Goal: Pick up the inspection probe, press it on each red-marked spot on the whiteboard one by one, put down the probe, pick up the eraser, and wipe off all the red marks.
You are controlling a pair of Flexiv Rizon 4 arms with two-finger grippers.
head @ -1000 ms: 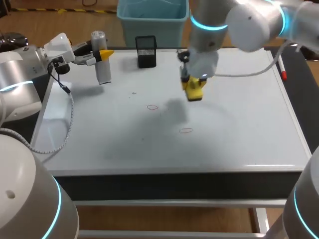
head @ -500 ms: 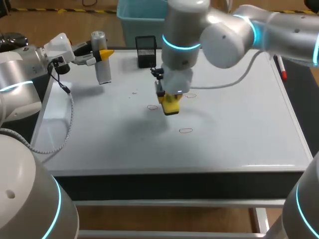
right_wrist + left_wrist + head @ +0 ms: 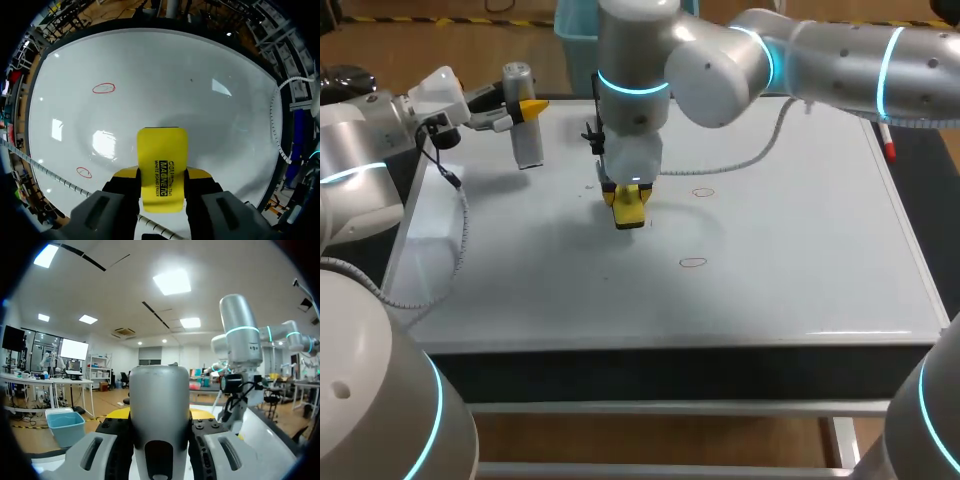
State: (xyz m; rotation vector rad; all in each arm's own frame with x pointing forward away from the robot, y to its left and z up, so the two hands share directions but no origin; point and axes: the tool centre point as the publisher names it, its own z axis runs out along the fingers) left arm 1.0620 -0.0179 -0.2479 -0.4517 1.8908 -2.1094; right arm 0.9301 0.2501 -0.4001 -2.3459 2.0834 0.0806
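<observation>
The silver cylindrical probe point(image 3: 526, 140) stands upright over the whiteboard's far left corner, with my left gripper point(image 3: 525, 108) shut on it. In the left wrist view the probe point(image 3: 159, 405) fills the gap between the fingers. My right arm reaches in past the middle, and its gripper point(image 3: 628, 200) is shut on the yellow eraser point(image 3: 631, 207), low over the whiteboard point(image 3: 800, 270); I cannot tell if it touches. Two red marks point(image 3: 703, 192) point(image 3: 693, 262) lie to its right. In the right wrist view the eraser point(image 3: 162, 160) points down at the board, with red marks point(image 3: 104, 88) point(image 3: 84, 172) beside it.
A red-capped marker point(image 3: 887, 142) lies along the board's right edge. My right arm hides the far middle of the board. The near half and the right side of the board hold only the marks.
My right arm has swept left across the board with the eraser, and it now covers the spot where the left red mark showed. The left arm and the probe have kept still.
</observation>
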